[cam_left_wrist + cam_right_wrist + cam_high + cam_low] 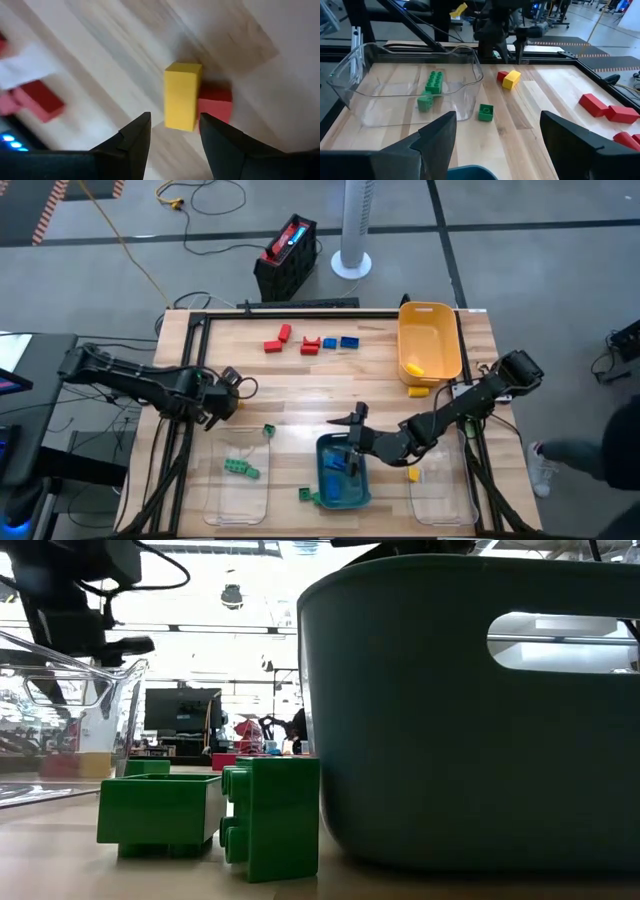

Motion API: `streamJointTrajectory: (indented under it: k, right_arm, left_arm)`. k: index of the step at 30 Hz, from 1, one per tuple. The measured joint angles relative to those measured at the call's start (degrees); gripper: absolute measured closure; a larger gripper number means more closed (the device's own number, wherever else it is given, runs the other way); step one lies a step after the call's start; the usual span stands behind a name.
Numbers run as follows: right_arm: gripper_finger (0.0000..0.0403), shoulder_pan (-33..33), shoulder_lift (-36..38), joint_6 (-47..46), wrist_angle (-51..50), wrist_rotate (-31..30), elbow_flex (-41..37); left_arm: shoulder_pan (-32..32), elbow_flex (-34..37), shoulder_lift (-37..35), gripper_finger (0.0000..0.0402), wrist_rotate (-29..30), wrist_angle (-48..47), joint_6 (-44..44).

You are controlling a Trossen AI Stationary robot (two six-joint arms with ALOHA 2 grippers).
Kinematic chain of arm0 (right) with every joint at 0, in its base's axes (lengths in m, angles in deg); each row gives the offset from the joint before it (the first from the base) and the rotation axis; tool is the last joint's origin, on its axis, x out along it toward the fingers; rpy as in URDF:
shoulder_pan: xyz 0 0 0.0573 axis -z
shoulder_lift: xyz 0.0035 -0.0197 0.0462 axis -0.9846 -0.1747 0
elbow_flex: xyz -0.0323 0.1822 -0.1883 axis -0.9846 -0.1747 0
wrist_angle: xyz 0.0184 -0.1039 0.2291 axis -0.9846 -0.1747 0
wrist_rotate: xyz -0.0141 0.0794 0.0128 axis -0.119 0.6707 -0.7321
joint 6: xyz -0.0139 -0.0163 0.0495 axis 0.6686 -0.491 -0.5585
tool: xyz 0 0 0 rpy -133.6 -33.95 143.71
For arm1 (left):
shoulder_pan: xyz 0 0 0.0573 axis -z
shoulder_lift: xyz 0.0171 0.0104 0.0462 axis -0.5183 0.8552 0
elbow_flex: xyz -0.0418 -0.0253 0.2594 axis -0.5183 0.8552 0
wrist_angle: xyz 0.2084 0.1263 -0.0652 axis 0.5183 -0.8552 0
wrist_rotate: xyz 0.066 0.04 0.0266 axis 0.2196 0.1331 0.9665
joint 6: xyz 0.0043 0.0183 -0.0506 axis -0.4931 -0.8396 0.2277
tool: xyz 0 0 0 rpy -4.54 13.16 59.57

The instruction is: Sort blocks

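Blocks [182, 95], one yellow, one red [215, 104]

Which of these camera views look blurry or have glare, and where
Left wrist view: the red blocks at the edge are motion-smeared, while the yellow block is fairly sharp. Low view: bright backlight silhouettes the teal bin and glare streaks the clear bin. High view: evenly lit.

The table [300, 390] is pale, smooth wood with visible grain. The blocks [511, 79] look like smooth plastic, and the clear bin [400, 85] is glossy, see-through plastic. The teal bin [470, 710] appears matt.
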Motion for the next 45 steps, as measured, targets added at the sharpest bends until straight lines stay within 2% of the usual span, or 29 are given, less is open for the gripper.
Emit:
streamJointTrajectory:
  k: [7, 14, 20, 30, 39, 45]
  right_arm:
    - [0.0104, -0.18, 0.0, -0.03, 0.5, 0.02, 0.0]
    - [0.0104, -0.59, 0.0, -0.19, 0.54, 0.07, 0.0]
    - [0.0104, -0.51, -0.08, -0.17, 0.57, 0.07, 0.0]
    - [0.0104, -0.42, -0.35, -0.05, 0.95, 0.07, 0.0]
    - [0.0104, -0.42, -0.42, -0.03, 0.94, 0.09, 0.0]
    - [0.0104, -0.42, -0.42, -0.03, 0.94, 0.09, 0.0]
  left_arm:
    - [-6.94, 0.0, 1.66, 0.0235, -4.27, 0.33, -2.0]
    - [-13.64, 0.61, 1.64, 0.02, -6.88, 1.79, -8.0]
    - [-16.31, 4.02, 1.66, 0.0172, -8.07, 5.05, -13.11]
    - [-21.28, 6.43, 1.65, 0.0184, -14.12, 7.46, -13.68]
    - [-24.64, 7.3, 1.66, 0.0189, -14.98, 10.92, -17.24]
    - [-26.87, 7.23, 4.62, 0.0189, -12.65, 13.52, -15.31]
